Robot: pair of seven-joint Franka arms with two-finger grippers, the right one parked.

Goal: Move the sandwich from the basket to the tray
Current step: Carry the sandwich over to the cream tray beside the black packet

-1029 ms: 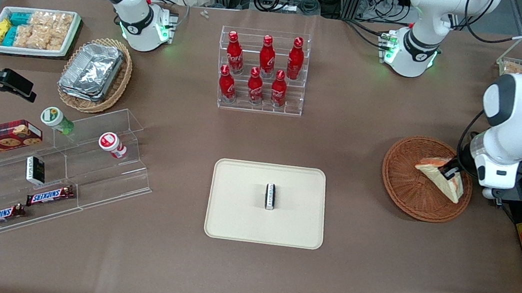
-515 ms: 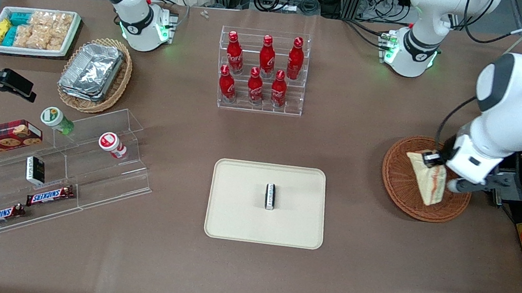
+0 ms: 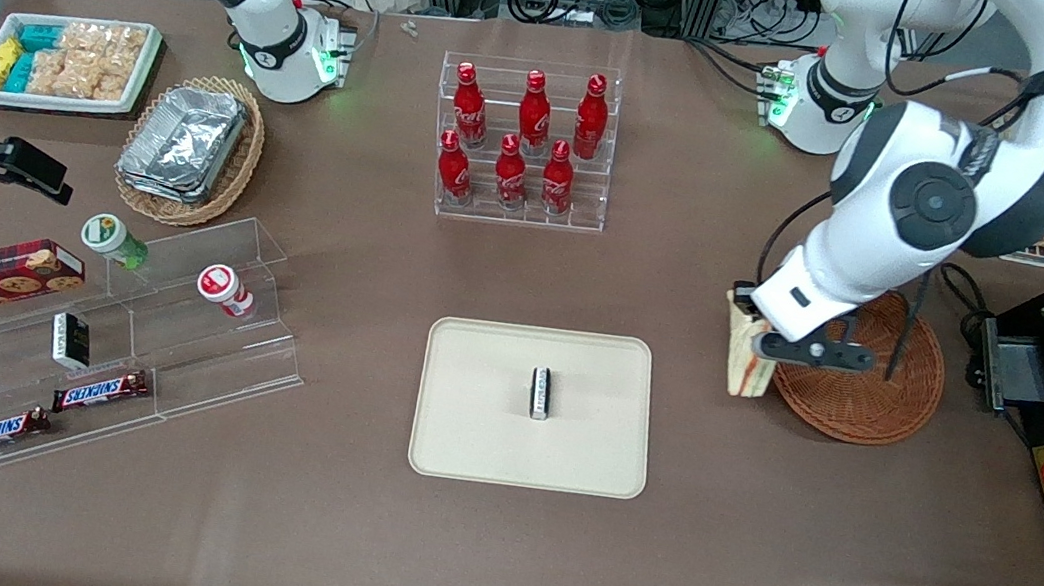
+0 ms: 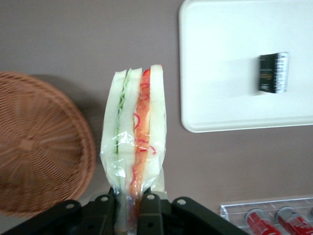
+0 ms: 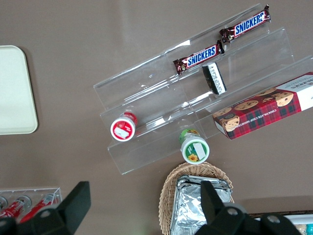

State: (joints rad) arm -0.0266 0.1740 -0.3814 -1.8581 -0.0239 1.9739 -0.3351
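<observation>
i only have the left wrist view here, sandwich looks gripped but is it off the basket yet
Observer: Yes. In the front view the sandwich hangs from the gripper above bare table just beside the basket, between it and the tray.
Operator: basket empty now
Observer: The basket's visible part holds nothing, but the arm hides some of it in the front view.
Operator: anything on the tray besides that black bar
Observer: No. The front view shows the whole tray with only the small black-and-white bar, near its middle.
</observation>
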